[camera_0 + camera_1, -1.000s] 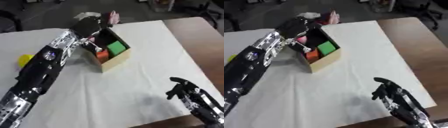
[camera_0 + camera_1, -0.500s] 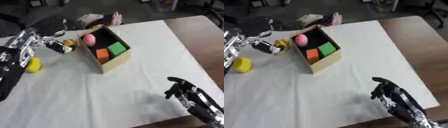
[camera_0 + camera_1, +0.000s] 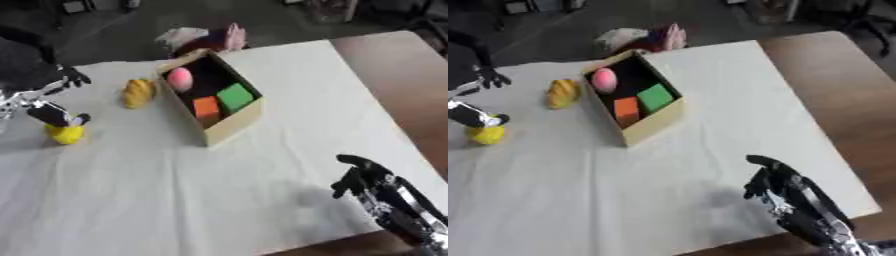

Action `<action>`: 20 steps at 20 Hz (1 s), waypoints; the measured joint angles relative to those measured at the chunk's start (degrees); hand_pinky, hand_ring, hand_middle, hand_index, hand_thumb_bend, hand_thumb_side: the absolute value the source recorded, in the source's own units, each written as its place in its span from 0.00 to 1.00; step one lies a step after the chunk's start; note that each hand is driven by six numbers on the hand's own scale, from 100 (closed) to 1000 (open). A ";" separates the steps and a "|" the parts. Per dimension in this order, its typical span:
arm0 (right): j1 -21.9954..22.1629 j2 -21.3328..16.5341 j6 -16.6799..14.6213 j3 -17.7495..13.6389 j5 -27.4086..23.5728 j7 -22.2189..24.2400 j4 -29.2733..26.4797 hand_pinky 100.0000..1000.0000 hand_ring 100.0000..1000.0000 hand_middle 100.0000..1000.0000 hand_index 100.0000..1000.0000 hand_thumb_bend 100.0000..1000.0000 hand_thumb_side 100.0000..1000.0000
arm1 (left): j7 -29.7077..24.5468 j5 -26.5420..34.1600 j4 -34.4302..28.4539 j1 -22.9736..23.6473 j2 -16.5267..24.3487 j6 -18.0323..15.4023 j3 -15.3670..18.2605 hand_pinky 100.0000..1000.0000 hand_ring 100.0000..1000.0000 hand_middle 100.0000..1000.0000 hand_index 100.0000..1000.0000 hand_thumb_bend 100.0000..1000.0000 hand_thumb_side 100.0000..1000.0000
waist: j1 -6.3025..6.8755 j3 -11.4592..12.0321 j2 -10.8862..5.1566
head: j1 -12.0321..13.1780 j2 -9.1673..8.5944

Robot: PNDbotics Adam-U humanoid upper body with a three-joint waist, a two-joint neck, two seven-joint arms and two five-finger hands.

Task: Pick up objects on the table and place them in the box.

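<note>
Left hand (image 3: 48,107), fingers spread and holding nothing, hovers just above a yellow round object (image 3: 66,134). Right of it lies a yellow banana-like object (image 3: 137,92), then the box (image 3: 229,124). Right hand (image 3: 372,182) rests relaxed, low right.

Even overhead light, soft blur thru both views, faint shadow by right hand (image 3: 367,181), dim bkgd.

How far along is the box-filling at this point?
Done: the box holds a pink ball, an orange block and a green block. In hand: the left robot hand is at the yellow ball. Left: the banana-like yellow object. The right robot hand idles.
</note>
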 measured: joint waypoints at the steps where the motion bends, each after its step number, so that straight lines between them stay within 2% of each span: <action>1: 0.00 0.00 0.00 0.00 0.01 0.00 0.00 0.68 0.48 0.43 0.87 0.00 0.50 | -1.08 0.08 0.07 0.00 0.00 0.62 0.29 0.73 0.64 0.65 0.85 0.37 0.35 | -0.08 0.02 0.00 | -0.01 0.00; 4: 0.01 0.00 -0.01 0.00 0.03 -0.01 0.00 0.68 0.48 0.43 0.87 0.00 0.50 | -4.49 0.11 0.19 0.00 -0.12 1.94 0.74 0.72 0.63 0.64 0.85 0.39 0.37 | -0.29 0.02 0.01 | -0.01 0.01; 5: 0.01 0.00 -0.01 0.00 0.03 -0.01 0.00 0.68 0.48 0.43 0.87 0.00 0.50 | -5.86 -0.01 0.17 0.00 -0.17 2.15 0.74 0.73 0.64 0.63 0.85 0.49 0.34 | -0.30 -0.01 0.01 | -0.01 0.01; 6: 0.02 0.00 -0.02 -0.01 0.03 -0.02 0.00 0.68 0.48 0.43 0.87 0.00 0.51 | -7.39 -0.23 0.10 0.00 -0.18 2.28 0.74 0.73 0.64 0.64 0.85 0.43 0.40 | -0.31 -0.03 0.02 | -0.01 0.02; 12: 0.03 0.00 -0.02 -0.02 0.05 -0.02 0.01 0.68 0.48 0.43 0.87 0.00 0.51 | -15.00 -3.50 -0.42 0.01 -0.35 2.42 0.73 0.72 0.61 0.61 0.85 0.48 0.45 | -0.29 -0.05 0.03 | -0.02 0.07; 17: 0.03 0.00 -0.01 -0.07 0.06 -0.01 0.02 0.68 0.48 0.43 0.87 0.00 0.51 | -16.24 -7.09 -0.67 0.22 -0.67 2.37 0.73 0.67 0.57 0.57 0.82 0.48 0.46 | -0.28 -0.05 0.03 | -0.05 0.07; 20: 0.03 0.00 0.00 -0.14 0.06 0.00 0.02 0.68 0.48 0.43 0.87 0.00 0.51 | -15.21 -9.20 -0.60 0.62 -0.67 2.65 0.75 0.60 0.51 0.50 0.76 0.43 0.42 | -0.28 -0.02 0.03 | -0.09 0.07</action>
